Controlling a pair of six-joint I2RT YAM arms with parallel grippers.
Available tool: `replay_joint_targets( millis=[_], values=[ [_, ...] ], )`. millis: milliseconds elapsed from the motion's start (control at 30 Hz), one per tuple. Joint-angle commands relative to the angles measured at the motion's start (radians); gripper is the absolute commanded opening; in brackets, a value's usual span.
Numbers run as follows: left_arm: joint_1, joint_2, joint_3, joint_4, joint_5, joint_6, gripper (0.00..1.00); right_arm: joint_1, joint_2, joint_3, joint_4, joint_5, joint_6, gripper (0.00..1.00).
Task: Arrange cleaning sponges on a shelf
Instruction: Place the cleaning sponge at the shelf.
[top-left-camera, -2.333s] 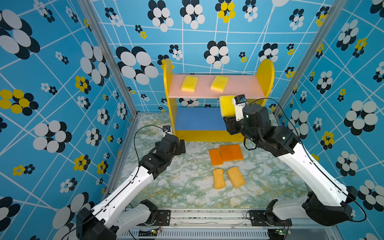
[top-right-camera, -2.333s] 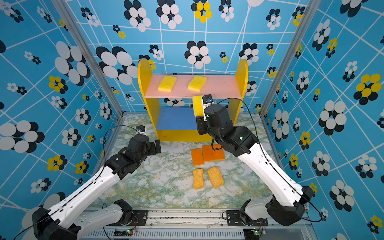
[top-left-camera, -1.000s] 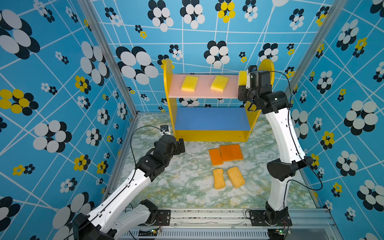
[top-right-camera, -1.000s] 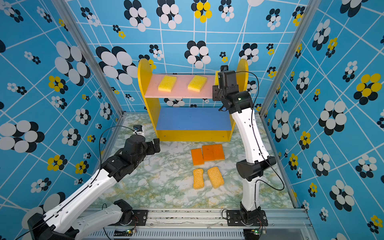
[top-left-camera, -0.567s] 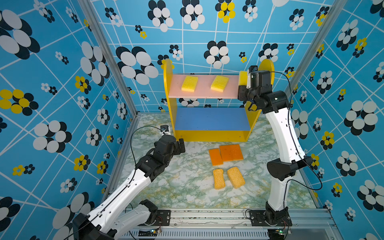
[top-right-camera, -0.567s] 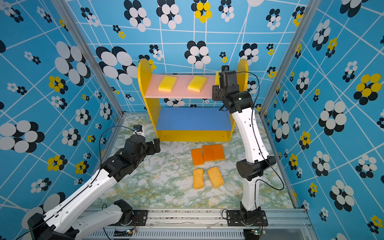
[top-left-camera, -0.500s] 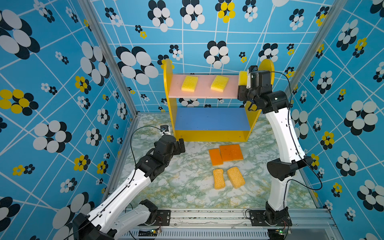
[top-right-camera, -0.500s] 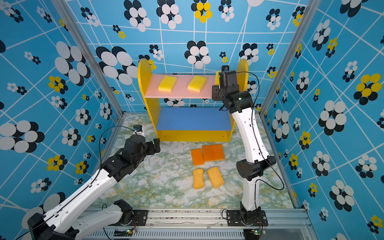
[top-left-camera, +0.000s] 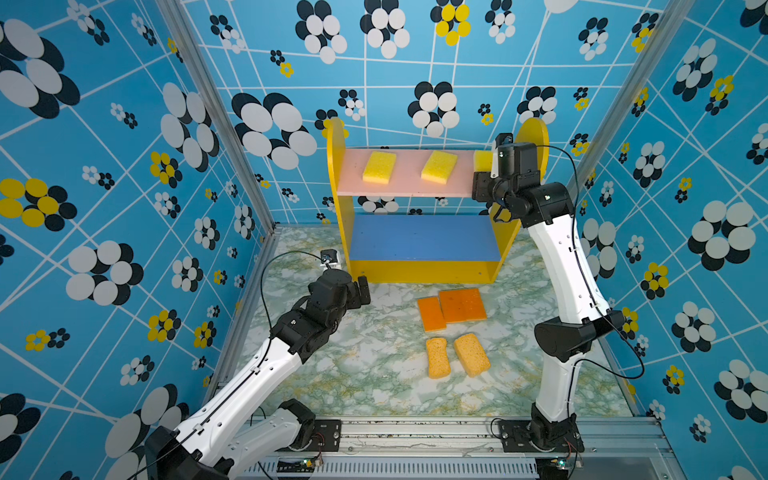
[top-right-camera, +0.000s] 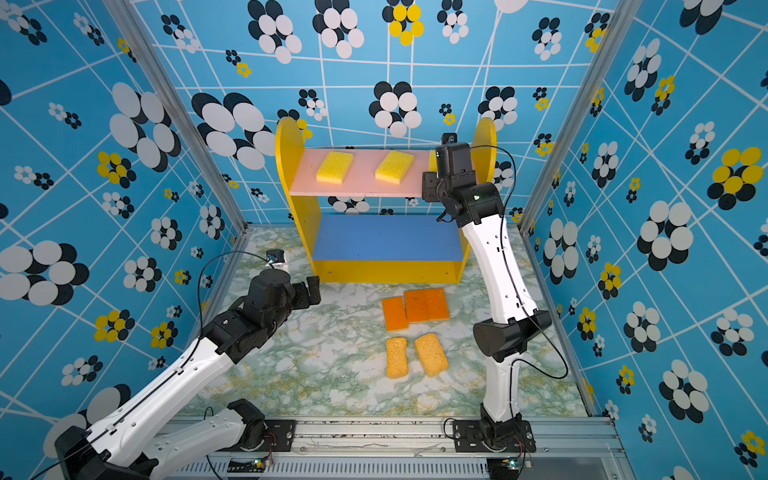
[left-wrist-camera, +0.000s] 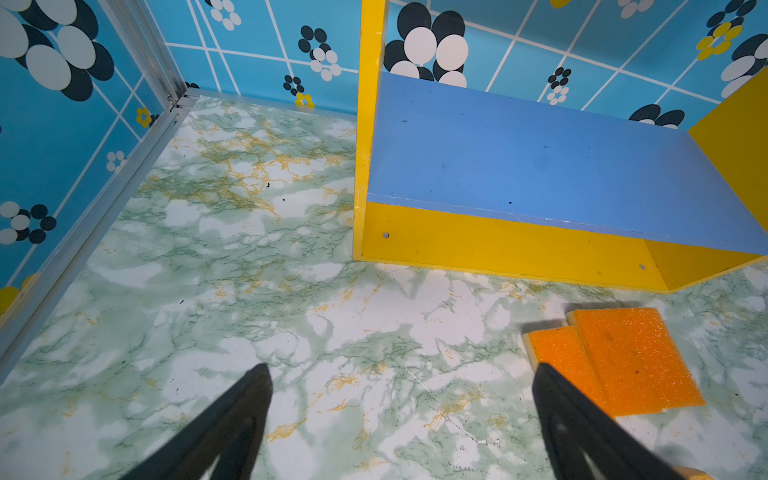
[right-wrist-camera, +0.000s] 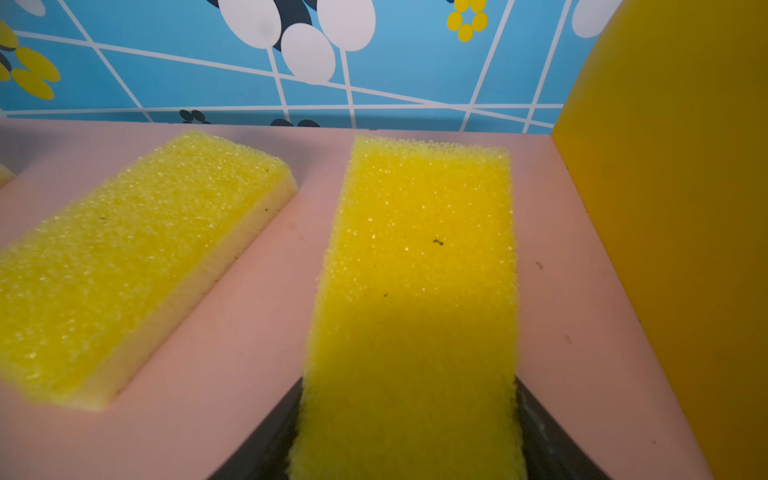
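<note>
The desk is a green-and-white marbled sheet with yellow veining, boxed in by blue walls printed with white lines and black, white and yellow flowers; aluminium posts mark the corners. The shelf stands at the desk's 12 o'clock edge against the back wall, its blue lower board bare.

On the pink upper board two yellow sponges lie flat and apart. A third yellow sponge lies at the board's 3 o'clock end, near the yellow side panel. The right gripper sits at that sponge's near end, its dark jaws on either side of it; whether they still press on it or have just let go, I cannot tell, since the sponge hides the contact.

In front of the shelf, towards 5 o'clock, the orange sponges lie overlapping, and just nearer the rail the two tan porous blocks lie side by side.

The left gripper hovers over bare desk near the shelf's 7 o'clock corner, jaws wide apart and empty.
</note>
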Motion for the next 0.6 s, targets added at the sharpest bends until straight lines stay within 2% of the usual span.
replay_joint_targets(
  millis=[0, 100, 567],
  values=[
    [0.007, -0.003, 0.025, -0.017, 0.005, -0.014, 0.99, -0.003, -0.021, -0.022, -0.019, -0.011, 0.009, 0.73],
    [0.006, -0.005, 0.023, -0.017, 0.005, -0.015, 0.99, -0.002, -0.022, -0.022, -0.019, -0.008, 0.009, 0.81],
    [0.006, 0.004, 0.027, -0.016, 0.002, -0.007, 0.99, -0.002, -0.056, -0.021, -0.008, -0.005, -0.011, 0.98]
  ],
)
